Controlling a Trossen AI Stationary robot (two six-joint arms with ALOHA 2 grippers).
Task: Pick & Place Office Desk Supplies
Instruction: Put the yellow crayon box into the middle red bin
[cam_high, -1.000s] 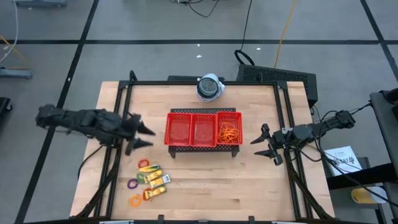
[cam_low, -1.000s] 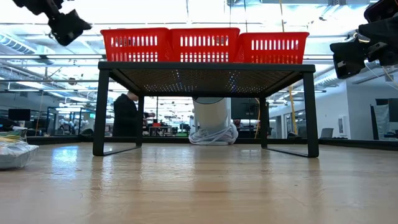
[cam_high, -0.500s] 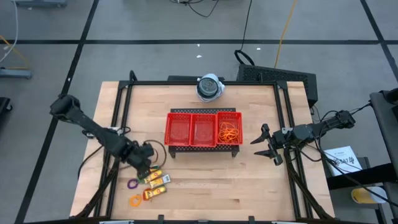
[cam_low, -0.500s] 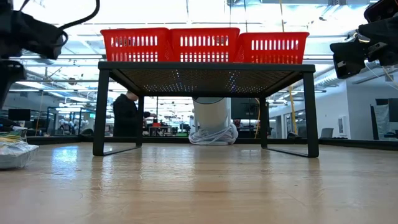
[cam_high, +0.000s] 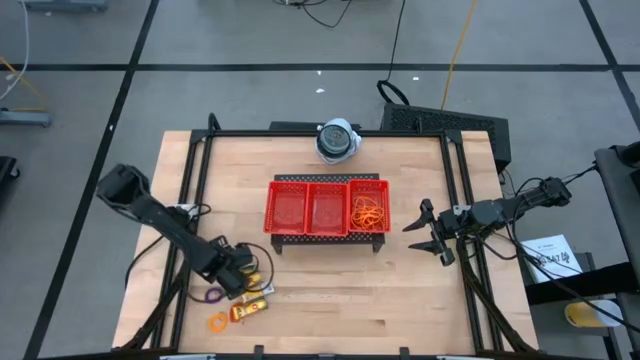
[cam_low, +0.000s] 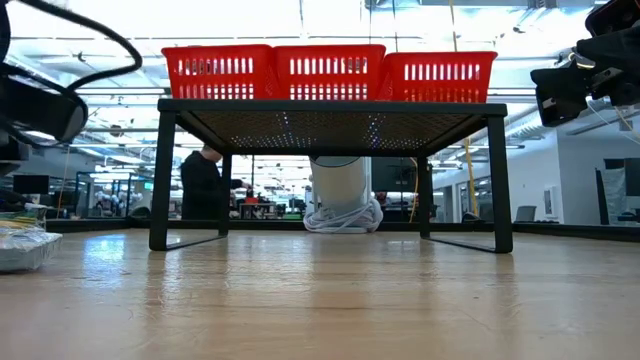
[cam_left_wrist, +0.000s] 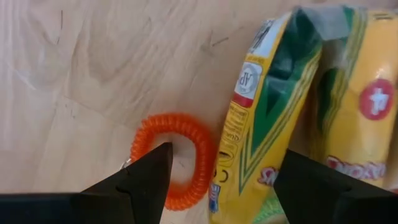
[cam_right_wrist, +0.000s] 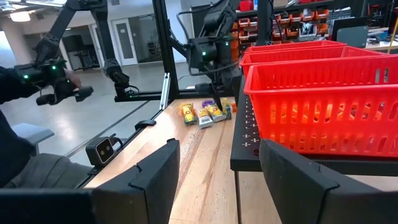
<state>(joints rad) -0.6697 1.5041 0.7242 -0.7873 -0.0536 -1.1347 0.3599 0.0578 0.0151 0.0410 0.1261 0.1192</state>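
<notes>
Step in hand: the reach for a pick. Left tool (cam_left_wrist: 214, 186) hangs low over the table (cam_high: 340, 290), fingers spread wide, empty, straddling an orange coil ring (cam_left_wrist: 168, 158) and the yellow packet (cam_left_wrist: 261, 118) just beside it. Judged next: settle on one item, descend, close. Right tool (cam_high: 428, 230) waits beside the red tray (cam_high: 327, 207), open, empty.

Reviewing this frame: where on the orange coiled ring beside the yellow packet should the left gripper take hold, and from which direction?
Probably straight down from above, one finger inside the loop and one outside, pinching the band. The orange coiled ring lies flat on the table, so its side gives little to grab. Its arc away from the yellow packet looks best, as the other arc touches the packet. The left gripper hangs open over it.
</notes>
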